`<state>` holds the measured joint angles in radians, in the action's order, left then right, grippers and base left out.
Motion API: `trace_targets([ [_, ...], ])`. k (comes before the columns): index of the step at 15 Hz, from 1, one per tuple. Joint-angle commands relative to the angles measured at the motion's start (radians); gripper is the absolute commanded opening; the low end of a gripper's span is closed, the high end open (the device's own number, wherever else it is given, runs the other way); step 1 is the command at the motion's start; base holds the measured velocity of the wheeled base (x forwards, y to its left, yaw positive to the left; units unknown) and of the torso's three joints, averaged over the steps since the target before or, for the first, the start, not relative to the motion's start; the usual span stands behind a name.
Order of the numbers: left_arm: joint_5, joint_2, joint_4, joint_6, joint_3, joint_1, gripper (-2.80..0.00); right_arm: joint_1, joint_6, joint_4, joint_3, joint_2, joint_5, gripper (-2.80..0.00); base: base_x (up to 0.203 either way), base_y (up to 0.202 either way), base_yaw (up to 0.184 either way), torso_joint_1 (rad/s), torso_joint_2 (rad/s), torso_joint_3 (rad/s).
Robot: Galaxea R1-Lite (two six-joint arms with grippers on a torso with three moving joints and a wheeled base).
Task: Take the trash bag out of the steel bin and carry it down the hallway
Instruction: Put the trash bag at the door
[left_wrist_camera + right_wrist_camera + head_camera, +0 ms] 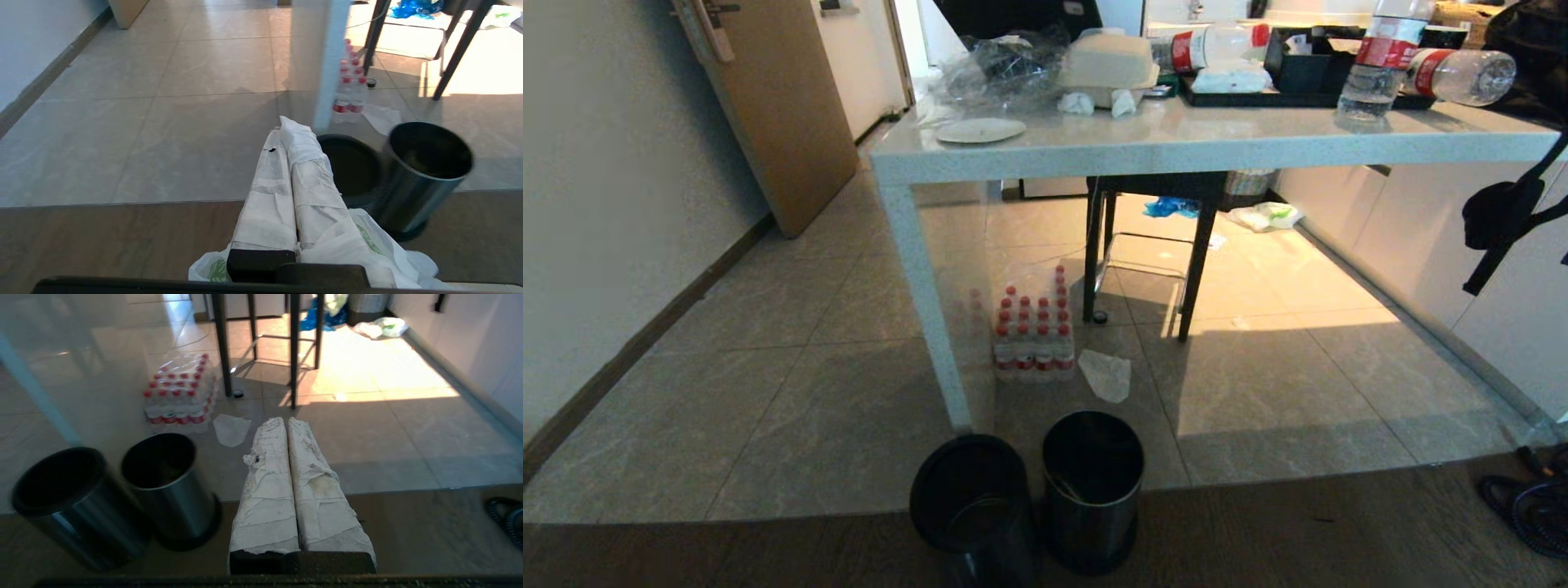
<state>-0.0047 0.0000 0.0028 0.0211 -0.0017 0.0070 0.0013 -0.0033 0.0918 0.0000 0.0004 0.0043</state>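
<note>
The steel bin (1092,482) stands on the floor at the edge of the tiles, its dark inside showing no bag. In the left wrist view it (425,171) is just ahead and to one side of my left gripper (286,126). The tape-wrapped fingers of that gripper are pressed together. The trash bag (367,245), thin white plastic with green print, hangs pinched at their base and bulges out on both sides. My right gripper (287,421) is shut with nothing in it, beside the steel bin (167,486). Neither arm shows in the head view.
A black bin (972,506) stands touching the steel one. Behind them are a white table leg (927,310), a pack of water bottles (1033,335), a clear plastic sheet (1107,374) and a black stool (1147,245). A wall and door (776,106) lie left, cables (1531,502) right.
</note>
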Motion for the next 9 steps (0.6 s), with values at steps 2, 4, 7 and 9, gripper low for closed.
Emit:
trace_targets([
  [2, 0.0, 0.001, 0.0, -0.015, 0.0, 0.0, -2.8, 0.0, -0.001, 0.0, 0.037, 0.0, 0.0, -2.8, 0.0, 0.192, 0.001, 0.006, 0.01, 0.003],
  [4, 0.0, 0.0, 0.0, -0.016, 0.0, 0.001, -2.8, 0.0, 0.0, 0.0, 0.037, 0.0, 0.0, -2.8, 0.0, 0.196, 0.001, 0.002, 0.0, -0.002],
  [7, 0.0, 0.0, 0.0, -0.016, 0.0, -0.001, -2.8, 0.0, -0.001, 0.0, 0.037, 0.0, 0.0, -2.8, 0.0, 0.191, 0.002, -0.002, 0.0, 0.004],
  [9, 0.0, 0.001, 0.0, -0.016, 0.0, 0.0, -2.8, 0.0, 0.0, 0.001, 0.037, 0.0, 0.0, -2.8, 0.0, 0.194, 0.0, 0.006, 0.0, 0.003],
])
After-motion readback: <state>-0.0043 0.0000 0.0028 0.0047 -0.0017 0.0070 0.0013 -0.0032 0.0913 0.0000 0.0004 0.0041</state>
